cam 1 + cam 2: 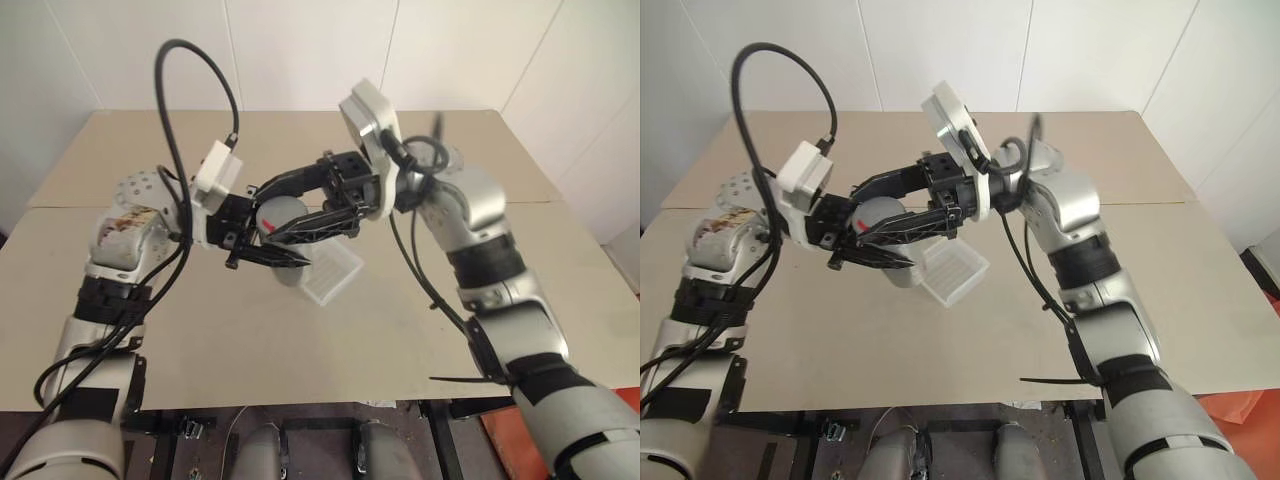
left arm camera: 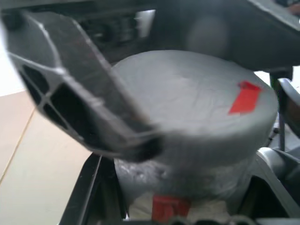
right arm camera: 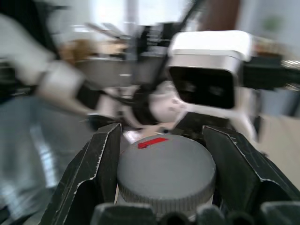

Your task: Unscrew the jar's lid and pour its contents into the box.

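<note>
Left gripper (image 1: 262, 250) clamped on small grey translucent jar (image 1: 281, 217), right gripper (image 3: 164, 176) closed around its flat round grey lid (image 3: 165, 172), square translucent white box (image 1: 331, 272) on table at 5 o'clock of jar.

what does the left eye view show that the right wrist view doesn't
Left eye view: the box on the table under the raised jar, and the left gripper shut on the jar. Right wrist view: the lid close up with its ribbed edge, and a right finger on each side. Shared: the right gripper at the lid and the red mark.
</note>
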